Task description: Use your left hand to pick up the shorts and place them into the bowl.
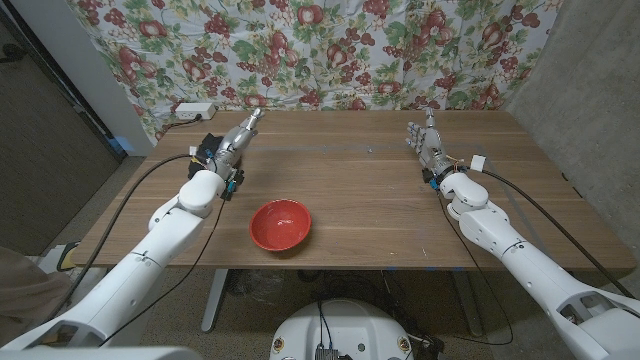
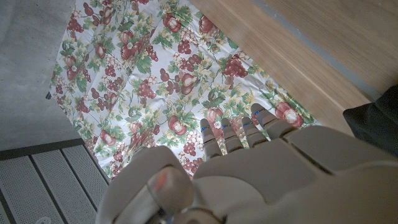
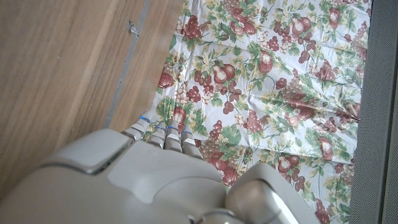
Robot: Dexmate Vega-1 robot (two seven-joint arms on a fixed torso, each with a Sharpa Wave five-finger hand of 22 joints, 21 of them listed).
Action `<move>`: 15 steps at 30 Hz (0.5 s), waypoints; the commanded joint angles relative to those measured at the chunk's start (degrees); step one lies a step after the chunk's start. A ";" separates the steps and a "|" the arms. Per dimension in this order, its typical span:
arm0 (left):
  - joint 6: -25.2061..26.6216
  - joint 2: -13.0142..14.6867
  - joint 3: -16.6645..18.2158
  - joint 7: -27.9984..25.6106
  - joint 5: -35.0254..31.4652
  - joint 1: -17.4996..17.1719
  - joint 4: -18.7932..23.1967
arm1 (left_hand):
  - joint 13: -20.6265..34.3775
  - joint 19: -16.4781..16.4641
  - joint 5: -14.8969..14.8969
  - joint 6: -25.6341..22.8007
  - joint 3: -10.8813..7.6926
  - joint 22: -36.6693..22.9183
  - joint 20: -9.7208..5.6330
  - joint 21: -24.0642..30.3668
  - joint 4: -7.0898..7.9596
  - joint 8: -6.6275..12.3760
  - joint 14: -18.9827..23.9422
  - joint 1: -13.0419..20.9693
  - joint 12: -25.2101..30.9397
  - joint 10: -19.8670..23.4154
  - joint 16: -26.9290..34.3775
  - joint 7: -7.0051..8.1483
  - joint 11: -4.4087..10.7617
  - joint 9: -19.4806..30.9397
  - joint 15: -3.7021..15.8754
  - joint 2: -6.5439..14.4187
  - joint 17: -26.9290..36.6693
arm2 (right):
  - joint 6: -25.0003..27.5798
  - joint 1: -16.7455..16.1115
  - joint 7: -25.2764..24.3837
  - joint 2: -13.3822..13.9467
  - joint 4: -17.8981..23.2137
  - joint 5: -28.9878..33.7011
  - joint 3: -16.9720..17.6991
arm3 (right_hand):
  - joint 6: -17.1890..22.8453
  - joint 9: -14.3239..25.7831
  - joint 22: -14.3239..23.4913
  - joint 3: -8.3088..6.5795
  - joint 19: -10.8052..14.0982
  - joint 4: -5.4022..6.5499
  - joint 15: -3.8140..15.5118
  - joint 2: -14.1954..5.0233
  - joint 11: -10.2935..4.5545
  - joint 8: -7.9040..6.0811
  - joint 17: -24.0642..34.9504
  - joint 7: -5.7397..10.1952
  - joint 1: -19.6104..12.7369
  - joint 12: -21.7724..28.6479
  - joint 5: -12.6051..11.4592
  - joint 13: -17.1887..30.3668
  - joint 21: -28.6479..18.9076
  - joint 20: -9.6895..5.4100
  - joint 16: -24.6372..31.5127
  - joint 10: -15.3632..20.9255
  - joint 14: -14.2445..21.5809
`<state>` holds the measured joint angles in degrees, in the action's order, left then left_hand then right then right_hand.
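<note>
Bowl (image 1: 281, 223) first: from the head view we are seeing it sitting red near the table's (image 1: 380, 200) front edge, between the arms, with bare wood spreading all around it. Our left hand (image 1: 238, 137) is reaching toward the far left edge, fingers extended together and holding nothing. Our right hand (image 1: 428, 140) is standing upright near the far edge, holding nothing. We are finding the black shorts by our left wrist.

From the left wrist we are seeing the fingers (image 2: 239, 134) pointing at the floral cloth (image 2: 143, 81).

From the right wrist we are seeing the fingers (image 3: 163, 134) lying together and the table's edge meeting the cloth (image 3: 273, 81).
</note>
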<state>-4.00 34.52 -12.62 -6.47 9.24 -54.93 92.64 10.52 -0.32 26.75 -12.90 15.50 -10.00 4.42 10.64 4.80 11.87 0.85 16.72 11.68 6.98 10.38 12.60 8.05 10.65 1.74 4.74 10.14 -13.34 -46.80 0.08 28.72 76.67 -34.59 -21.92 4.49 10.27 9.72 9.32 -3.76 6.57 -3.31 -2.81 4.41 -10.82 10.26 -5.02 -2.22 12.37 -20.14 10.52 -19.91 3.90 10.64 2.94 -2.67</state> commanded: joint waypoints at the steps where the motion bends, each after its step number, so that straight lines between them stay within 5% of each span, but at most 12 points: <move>1: 1.90 1.89 -1.77 -1.09 -4.19 2.18 -0.15 | 0.27 -0.07 0.47 -0.35 -0.05 -0.15 0.23 0.21 -0.27 0.25 -0.71 0.59 0.03 0.10 0.28 -0.01 -0.38 0.21 2.44 0.26 0.18 | 0.51 0.05 -0.25 0.24 0.21 -0.05 -0.07 | 0.70 0.32 0.30 0.57 -0.08 0.00 -0.47 -0.55 0.54 -0.34 0.24 -0.03 0.15 0.07 -0.21 0.17 0.12 0.49 0.14 -0.12 0.17; 15: 3.10 2.54 -2.16 -4.55 -6.39 1.21 0.95 | 0.28 -0.39 0.56 -1.26 -0.11 -0.15 -0.01 0.41 -0.45 0.43 -1.11 0.97 0.15 0.54 0.23 -0.11 -1.05 0.21 2.57 0.32 0.18 | 0.78 0.56 -0.51 -0.27 -0.57 0.07 -0.33 | 0.80 0.32 0.31 0.63 0.03 -0.01 -0.51 -0.57 0.56 -0.32 0.24 -0.04 0.15 0.00 -0.22 0.16 0.45 0.43 0.11 -0.23 0.09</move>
<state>-1.87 36.33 -14.49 -8.51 4.65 -53.22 92.66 10.52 -0.31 26.75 -13.51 15.25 -9.99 4.41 10.64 4.56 11.87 0.12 17.03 11.68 7.41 10.38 12.59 7.46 10.66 1.65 5.05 10.14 -12.83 -46.69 -0.34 28.89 76.81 -34.60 -22.01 4.92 10.27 9.72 9.32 -3.76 6.57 -3.30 -2.81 4.41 -10.82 10.26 -5.02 -2.22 12.37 -20.14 10.52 -19.48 3.89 10.64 2.94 -2.67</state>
